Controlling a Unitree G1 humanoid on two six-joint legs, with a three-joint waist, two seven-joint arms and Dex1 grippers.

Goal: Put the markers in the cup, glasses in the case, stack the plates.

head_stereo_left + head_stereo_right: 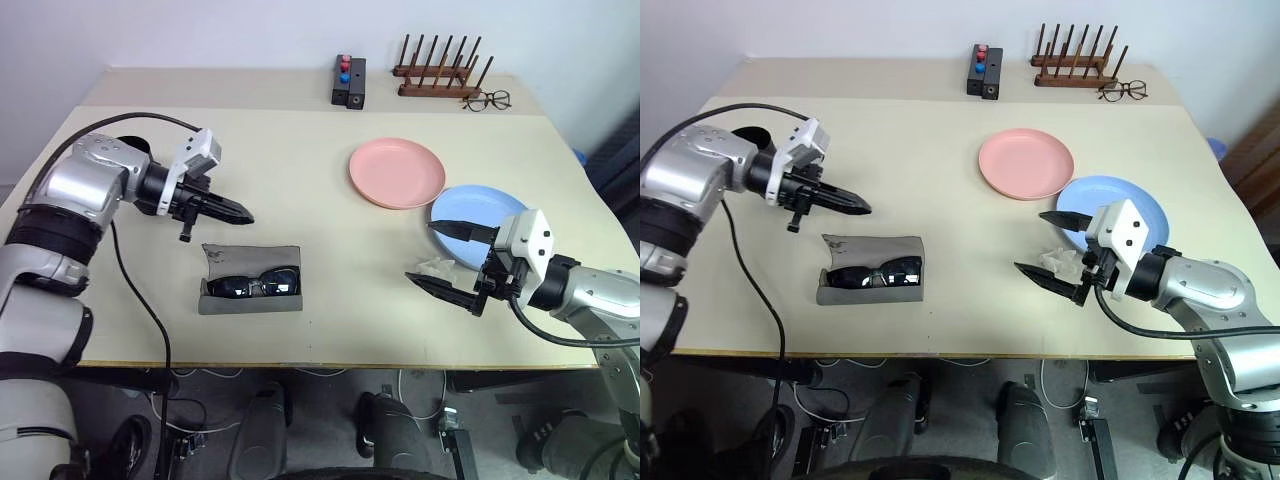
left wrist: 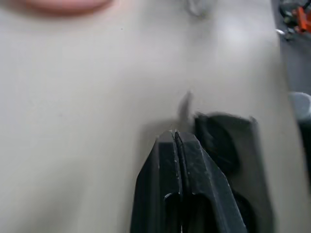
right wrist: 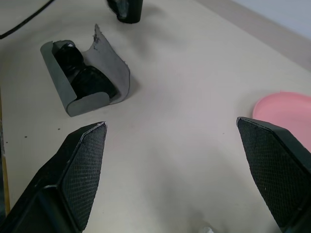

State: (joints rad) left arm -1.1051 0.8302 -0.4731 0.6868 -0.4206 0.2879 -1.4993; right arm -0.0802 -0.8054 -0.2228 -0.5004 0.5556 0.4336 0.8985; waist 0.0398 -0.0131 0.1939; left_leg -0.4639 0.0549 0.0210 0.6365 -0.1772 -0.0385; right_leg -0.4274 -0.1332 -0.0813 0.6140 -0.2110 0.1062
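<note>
The grey case lies open near the table's front, flap folded back, with the black glasses resting inside it. My left gripper hovers just above and behind the case, fingers shut with nothing between them; the left wrist view shows the case beside the closed fingertips. The pink plate and the blue plate sit side by side, slightly overlapping, at the right. My right gripper stands open and empty at the blue plate's near edge. The markers are out of view. The cup is partly hidden.
A clear crumpled wrapper lies between the right gripper's fingers on the table. At the far edge stand a black block with red and blue knobs, a wooden peg rack and thin clear spectacles.
</note>
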